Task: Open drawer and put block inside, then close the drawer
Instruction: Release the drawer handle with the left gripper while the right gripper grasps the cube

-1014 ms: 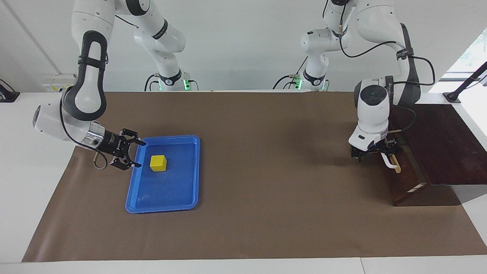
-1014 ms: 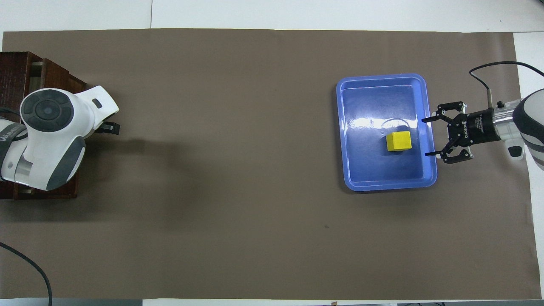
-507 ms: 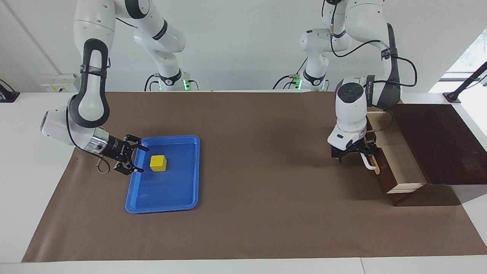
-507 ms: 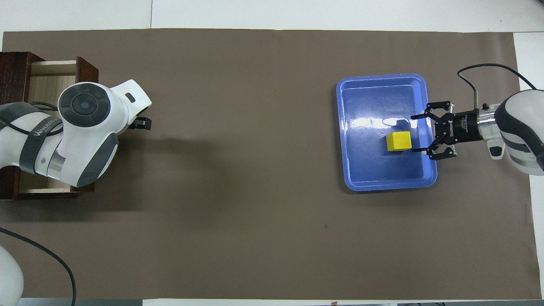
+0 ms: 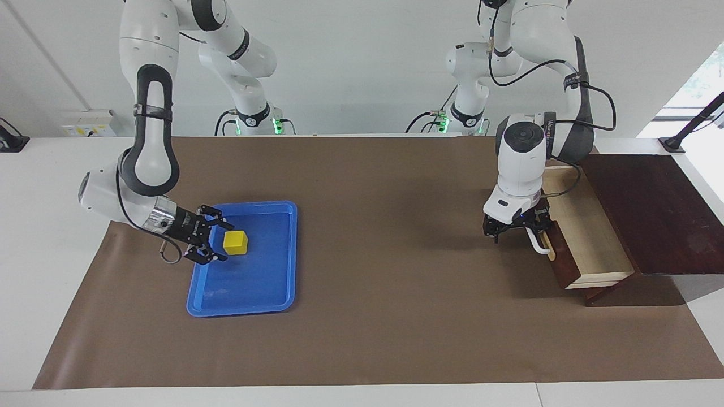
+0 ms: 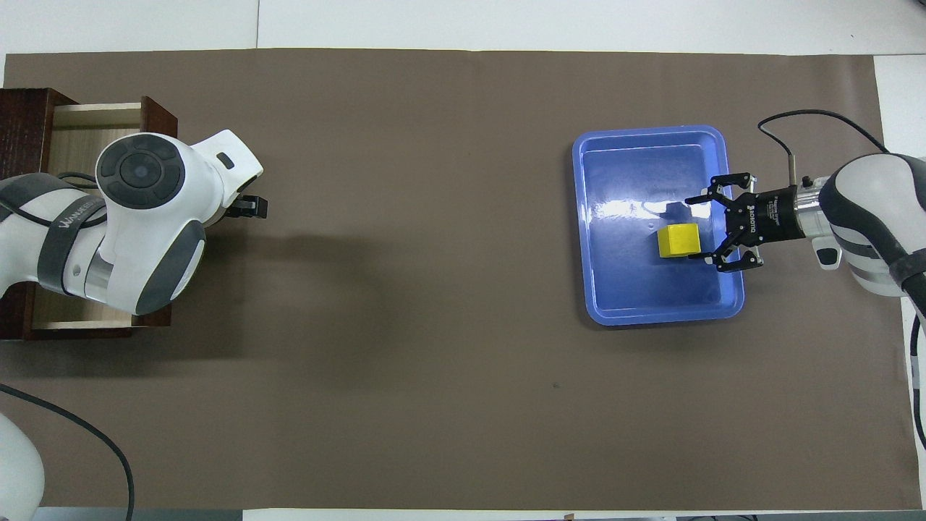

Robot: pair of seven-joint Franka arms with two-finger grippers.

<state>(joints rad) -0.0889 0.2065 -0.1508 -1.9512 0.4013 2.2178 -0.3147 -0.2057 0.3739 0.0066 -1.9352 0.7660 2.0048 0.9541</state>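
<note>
The yellow block (image 5: 236, 242) (image 6: 678, 240) lies in a blue tray (image 5: 249, 288) (image 6: 629, 289) toward the right arm's end of the table. My right gripper (image 5: 226, 243) (image 6: 691, 229) is low over the tray and open. Its fingertips reach either side of the block's edge without closing on it. The drawer (image 5: 591, 234) (image 6: 87, 126) of the dark brown box (image 5: 656, 209) stands pulled out, showing a pale wood inside. My left gripper (image 5: 517, 226) is at the drawer's white handle (image 5: 538, 243), jaws spread and pointing down. In the overhead view the left wrist covers the handle.
A brown mat (image 5: 384, 294) covers the table between the tray and the drawer. A black cable (image 6: 65, 441) curves over the mat's corner near the left arm's base.
The left gripper has drawn the drawer out by its handle toward the table's middle. The right gripper has moved in over the tray's rim up to the block.
</note>
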